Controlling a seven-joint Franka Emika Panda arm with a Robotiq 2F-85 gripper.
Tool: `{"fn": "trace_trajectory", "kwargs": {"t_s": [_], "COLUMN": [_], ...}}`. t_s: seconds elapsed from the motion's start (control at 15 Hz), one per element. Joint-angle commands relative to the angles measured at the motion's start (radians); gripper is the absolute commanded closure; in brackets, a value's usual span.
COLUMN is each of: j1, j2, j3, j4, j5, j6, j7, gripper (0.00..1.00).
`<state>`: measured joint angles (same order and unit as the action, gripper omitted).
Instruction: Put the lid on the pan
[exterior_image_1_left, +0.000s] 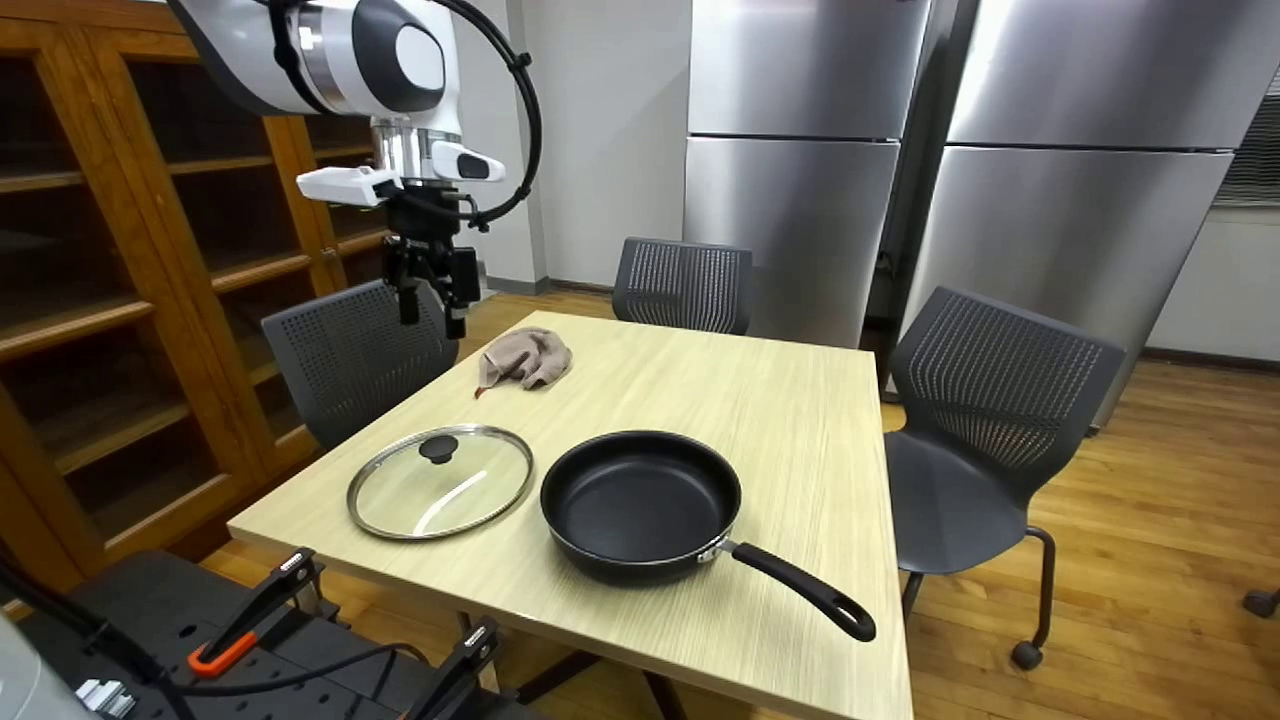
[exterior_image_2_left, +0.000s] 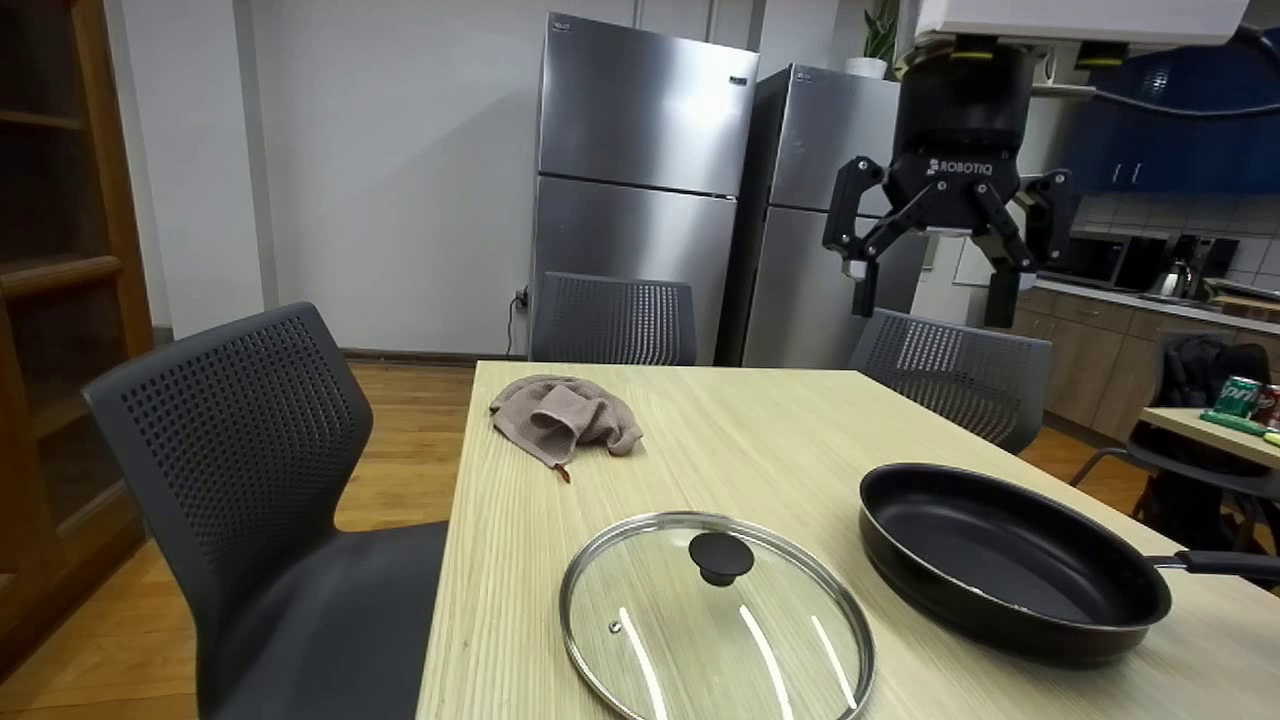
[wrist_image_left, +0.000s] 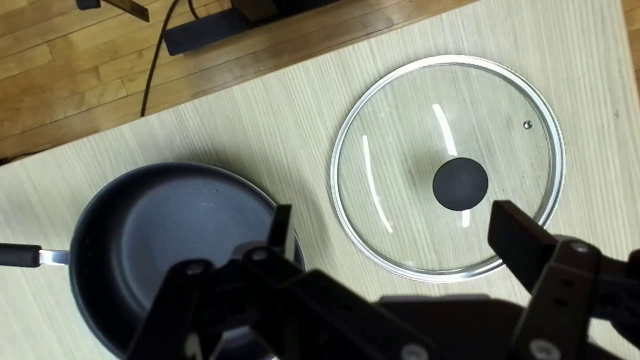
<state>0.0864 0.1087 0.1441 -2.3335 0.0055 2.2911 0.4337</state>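
Lid (exterior_image_1_left: 440, 482) Beside Pan (exterior_image_1_left: 640, 508), Well Below Spread Fingers (exterior_image_2_left: 866, 290)

At the end of the white arm (exterior_image_1_left: 250, 50), a gripper (exterior_image_2_left: 933, 298) with fingers downward and set wide apart, in hold of nothing. Well below the fingers, a pale table (exterior_image_1_left: 800, 420) with the lid lying flat on it, dark knob (wrist_image_left: 460, 184) uppermost. In the wrist view, most of the lid ahead of the fingers, with a stretch of its metal rim (wrist_image_left: 452, 59) hidden behind one of them. Also well below the fingers, the pan: upright on the table, just beside the lid yet apart from it, and in the wrist view partly hidden behind the other finger. On the pan's side away from the lid, the long black handle (exterior_image_1_left: 800, 590). Lower than the fingers too, a crumpled brown cloth (exterior_image_1_left: 525, 358) near the lid. Behind the fingers in an exterior view, a dark perforated chair back (exterior_image_1_left: 350, 355).
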Motion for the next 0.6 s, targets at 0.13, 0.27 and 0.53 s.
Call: {"fn": "trace_trajectory", "kwargs": {"t_s": [0.13,0.27,0.53], "j1": [0.019,0.026,0.057], "j2": [0.0,0.014,0.075], "j3": [-0.02,-0.02,-0.019], "j4": [0.006,0.013,0.052], "j5": [0.003,-0.014,-0.036], "j6": [-0.003,0.001,0.0], "j7": [-0.002,0.023,0.055], "gripper": [0.0,0.0,0.0]}}
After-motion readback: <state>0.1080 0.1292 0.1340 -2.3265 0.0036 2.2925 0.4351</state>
